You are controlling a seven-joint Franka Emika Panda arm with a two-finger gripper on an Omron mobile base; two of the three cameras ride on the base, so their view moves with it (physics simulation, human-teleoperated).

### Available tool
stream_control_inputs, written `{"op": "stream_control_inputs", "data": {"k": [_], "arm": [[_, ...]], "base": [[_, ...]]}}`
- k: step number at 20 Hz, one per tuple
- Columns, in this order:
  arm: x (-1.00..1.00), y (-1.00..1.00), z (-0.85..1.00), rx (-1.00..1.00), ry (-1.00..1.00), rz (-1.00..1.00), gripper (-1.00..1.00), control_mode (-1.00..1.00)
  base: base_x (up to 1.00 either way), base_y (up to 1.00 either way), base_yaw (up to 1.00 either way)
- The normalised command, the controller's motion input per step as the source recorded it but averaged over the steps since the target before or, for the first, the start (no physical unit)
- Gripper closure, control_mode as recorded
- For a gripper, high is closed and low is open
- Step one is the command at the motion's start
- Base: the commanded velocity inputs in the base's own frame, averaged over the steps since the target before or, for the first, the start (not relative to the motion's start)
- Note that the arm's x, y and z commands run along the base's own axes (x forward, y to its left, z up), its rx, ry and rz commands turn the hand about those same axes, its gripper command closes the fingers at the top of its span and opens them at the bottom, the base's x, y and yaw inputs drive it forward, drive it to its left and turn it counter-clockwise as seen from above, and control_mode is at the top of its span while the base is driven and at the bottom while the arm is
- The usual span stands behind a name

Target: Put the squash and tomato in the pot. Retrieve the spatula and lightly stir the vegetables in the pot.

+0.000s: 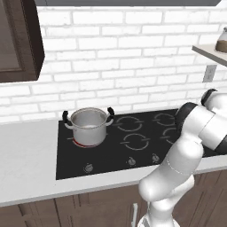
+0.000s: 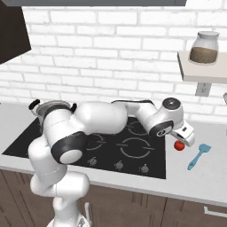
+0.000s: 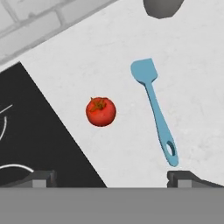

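Observation:
The tomato (image 3: 101,111) is a small red ball lying on the white counter just right of the cooktop, also seen as the tomato (image 2: 179,145). The teal spatula (image 3: 154,107) lies beside it, blade toward the wall; the spatula (image 2: 198,156) is a little further right. My gripper (image 3: 111,178) hovers above the tomato, open, its fingertips (image 3: 41,177) set wide apart with nothing between them. The hand (image 2: 184,134) sits right over the tomato. The steel pot (image 1: 88,126) with black handles stands on the cooktop's far-left burner. The squash is out of view.
The black cooktop (image 1: 133,137) has knobs along its front edge, and a red glow shows under the pot. A wall shelf (image 2: 201,71) carries a jar (image 2: 204,48) above the counter. A dark rounded shape (image 3: 162,8) sits near the wall beyond the spatula.

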Motion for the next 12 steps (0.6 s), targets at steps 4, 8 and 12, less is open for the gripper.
{"op": "stream_control_inputs", "data": {"k": [4, 8, 12], "arm": [[0.19, 0.0, -0.13, 0.0, 0.0, 0.0, -1.0, -1.0], [0.24, -0.01, -0.23, 0.0, 0.0, 0.0, -1.0, -1.0], [0.14, -0.14, -0.2, 0.0, 0.0, 0.0, -1.0, -1.0]], "base": [[0.0, 0.0, 0.0], [0.0, 0.0, 0.0], [0.0, 0.0, 0.0]]}}
